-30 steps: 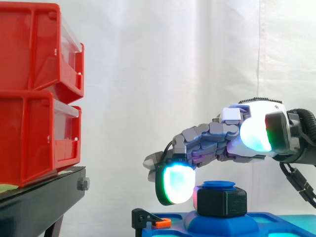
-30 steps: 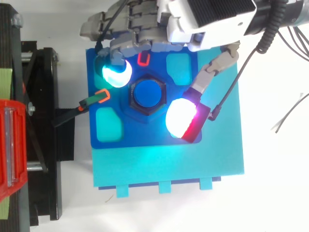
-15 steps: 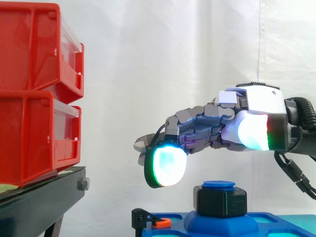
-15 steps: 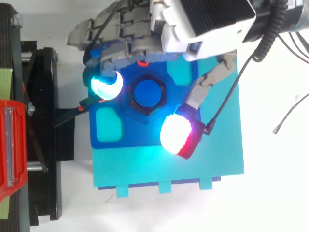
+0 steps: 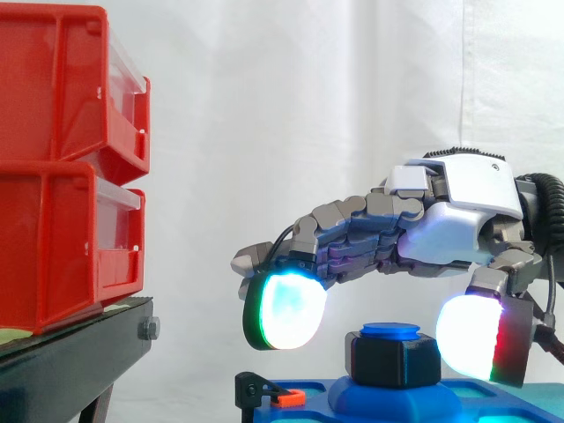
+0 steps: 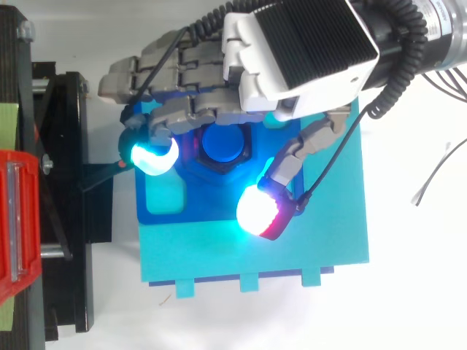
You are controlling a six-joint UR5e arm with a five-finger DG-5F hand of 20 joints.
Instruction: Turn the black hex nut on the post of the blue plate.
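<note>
Obs.: the hand [image 5: 458,211] has re-posed over the last second. Earlier a finger pad [image 5: 282,310] hung low, close against the left flank of the black hex nut [image 5: 394,359], with the thumb carried high. Now that pad is raised and further left, mostly above the nut's top edge and clear of it. The thumb pad [image 5: 471,339] has dropped to nut height on the opposite side. From above, the thumb pad [image 6: 259,211] sits near the nut's lower-right corner but off it, and the finger pad [image 6: 149,157] stands apart on the left.

Hand state: spread, fingers gently arched over the post, nothing held, no pad on the nut.

Reading: looks like a re-grip between strokes, fingers and thumb bracketing the nut from two sides. No turning force is applied at this instant. I cannot tell from the flats whether the nut has rotated at all.

Task item: the nut is matte black and chunky, with clear flat sides. It sits threaded on the blue post [image 5: 390,330], whose round cap shows just above it. Nut and post rise from a raised boss in the middle of the blue plate [image 6: 211,204], which lies on a turquoise base [image 6: 292,248]. The nut sits level, not cocked
</note>
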